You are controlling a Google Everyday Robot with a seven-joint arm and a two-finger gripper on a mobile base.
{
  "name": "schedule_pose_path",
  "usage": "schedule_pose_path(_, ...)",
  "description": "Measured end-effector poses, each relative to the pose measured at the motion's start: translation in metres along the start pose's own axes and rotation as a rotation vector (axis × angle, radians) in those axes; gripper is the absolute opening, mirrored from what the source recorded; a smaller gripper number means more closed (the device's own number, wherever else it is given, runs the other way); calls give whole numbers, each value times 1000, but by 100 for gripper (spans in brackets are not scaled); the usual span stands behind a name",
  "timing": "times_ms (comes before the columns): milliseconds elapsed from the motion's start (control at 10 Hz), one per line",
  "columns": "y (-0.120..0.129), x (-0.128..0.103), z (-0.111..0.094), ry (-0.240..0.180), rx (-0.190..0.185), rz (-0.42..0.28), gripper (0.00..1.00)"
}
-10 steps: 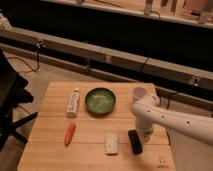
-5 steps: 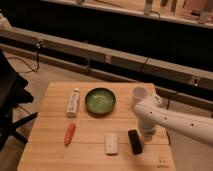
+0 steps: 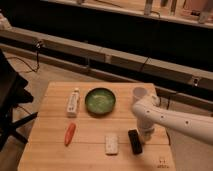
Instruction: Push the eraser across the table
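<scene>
In the lower right of the frame, the eraser (image 3: 134, 141) is lying flat on the table (image 3: 50, 147), its long side running roughly toward the near edge, with the gripper (image 3: 145, 134) hanging just beside it on the right; whether the gripper is spread or clenched I cannot tell. The eraser is looking like a small, light, stiff block, probably rubbery enough to be dragging a little on the wood and to be turning if it is nudged off-centre, so a flat push against the middle of its long right side is seeming the safer choice. Just to its left a whitish block (image 3: 111, 143) is sitting directly in the way of a leftward push. Farther left a carrot (image 3: 69, 134) is lying, and above, a green bowl (image 3: 100, 100) and a white tube (image 3: 73, 102) are standing well apart from the eraser.
</scene>
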Motion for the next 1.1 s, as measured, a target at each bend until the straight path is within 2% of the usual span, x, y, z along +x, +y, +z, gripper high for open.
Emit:
schedule_pose_path(300,2,-16,7,11,-24,-52,8)
schedule_pose_path(800,24,-59,-8,16,-19,-178,8)
schedule_pose_path(1000,29,-66,-11,9,-19,-207,8)
schedule_pose_path(1100,30,-67,-11,-12,-26,-235,8)
